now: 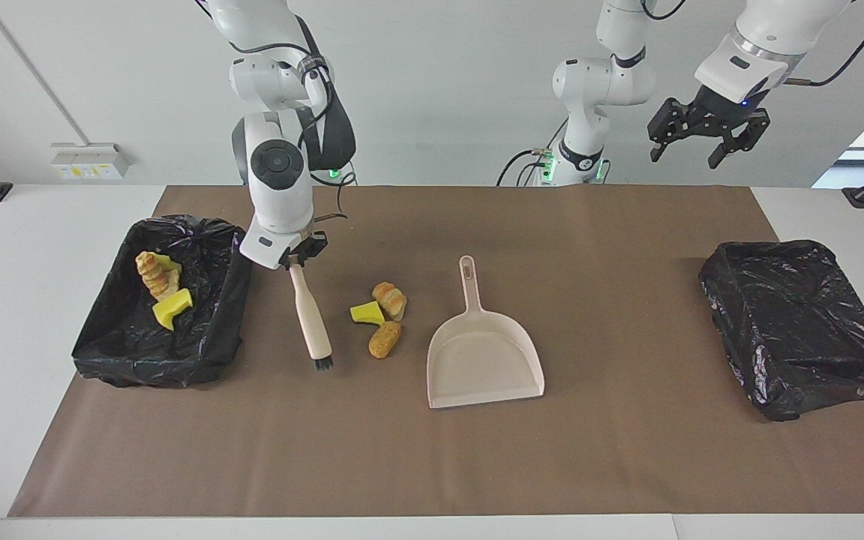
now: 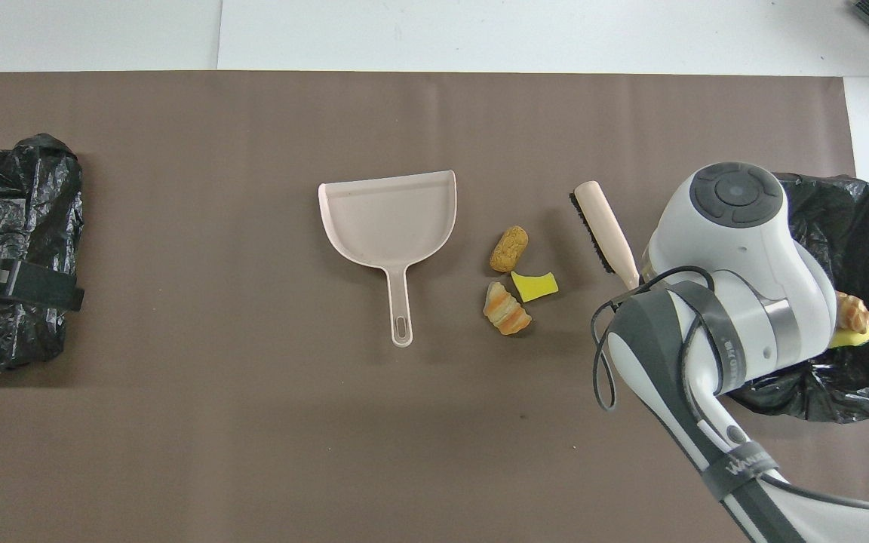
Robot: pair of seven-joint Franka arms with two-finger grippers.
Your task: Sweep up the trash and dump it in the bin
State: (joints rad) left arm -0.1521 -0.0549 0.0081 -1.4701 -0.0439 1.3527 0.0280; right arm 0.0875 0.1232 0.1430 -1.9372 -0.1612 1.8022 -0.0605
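Observation:
My right gripper (image 1: 295, 260) is shut on the top of the beige-handled brush (image 1: 310, 322). The brush slants down with its black bristles low over the mat, between the black-lined bin (image 1: 226, 300) and the loose trash. That trash is a croissant piece (image 1: 390, 298), a yellow sponge bit (image 1: 366, 313) and a brown bread piece (image 1: 385, 340), grouped beside the pale pink dustpan (image 1: 483, 352). From overhead the brush (image 2: 606, 226) shows, but the arm hides the gripper. More trash (image 1: 158, 277) lies in the bin. My left gripper (image 1: 704, 146) waits open, high over the left arm's end.
A second black-lined bin (image 1: 799, 322) stands at the left arm's end of the brown mat. The dustpan (image 2: 389, 219) lies flat with its handle pointing toward the robots. Overhead, the right arm's wrist covers part of the bin (image 2: 857, 219) at its end.

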